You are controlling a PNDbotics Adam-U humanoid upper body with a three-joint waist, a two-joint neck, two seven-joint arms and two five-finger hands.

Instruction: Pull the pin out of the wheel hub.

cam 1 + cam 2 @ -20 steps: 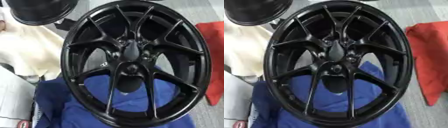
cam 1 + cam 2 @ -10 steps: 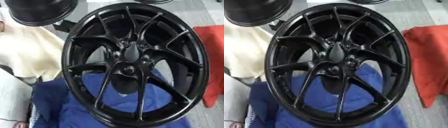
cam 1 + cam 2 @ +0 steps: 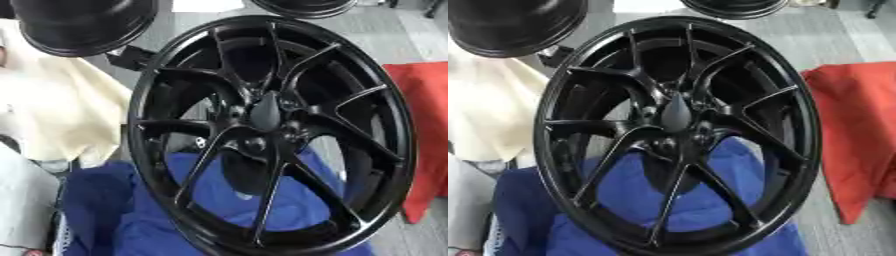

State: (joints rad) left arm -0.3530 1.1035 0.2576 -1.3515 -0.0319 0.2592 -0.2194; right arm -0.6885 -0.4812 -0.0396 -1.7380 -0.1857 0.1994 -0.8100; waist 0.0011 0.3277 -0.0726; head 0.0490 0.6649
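Observation:
A large black spoked wheel (image 3: 271, 132) fills the middle of both views and lies tilted on a blue cloth (image 3: 114, 210). At its hub (image 3: 262, 117) a dark tapered piece (image 3: 676, 114) stands out from the centre, and small round bolt holes ring it. I cannot make out a separate pin against the black metal. Neither of my hands shows in either view.
A second black wheel (image 3: 83, 22) sits at the top left and part of a third (image 3: 306, 6) at the top edge. Left of the wheel lies a cream cloth (image 3: 61, 110), right of it a red cloth (image 3: 855, 135) on grey floor. A white shape (image 3: 22, 200) fills the lower left.
The whole picture has shifted and tilted, so the camera has moved; the wheel now looks slightly narrower and its spokes have turned. No hand has come into view.

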